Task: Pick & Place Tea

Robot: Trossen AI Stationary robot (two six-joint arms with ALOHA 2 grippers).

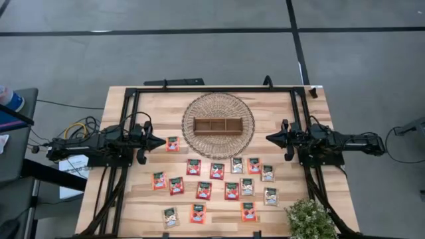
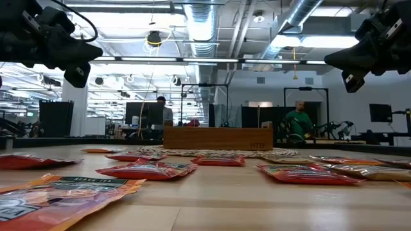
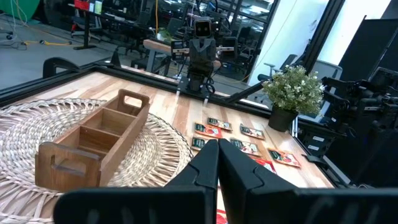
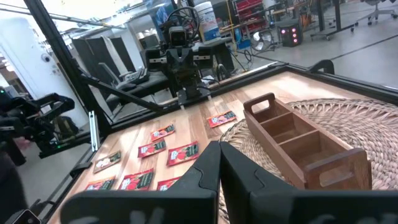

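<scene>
Several tea sachets (image 1: 204,190), mostly red-orange and a few pale, lie flat on the wooden table across its near half; one (image 1: 172,143) lies apart, close to my left gripper. A brown three-compartment wooden tray (image 1: 218,125) rests on a round woven mat (image 1: 199,106) at the far middle. My left gripper (image 1: 162,141) hovers shut above the table's left side, pointing level toward the right. My right gripper (image 1: 269,138) hovers shut at the right side, pointing level toward the left. Neither holds anything.
A small potted plant (image 1: 309,219) stands at the near right corner. A black metal frame (image 1: 212,89) runs along the table's far edge and sides. Bare wood lies between the mat and the sachets. People stand in the room beyond the table.
</scene>
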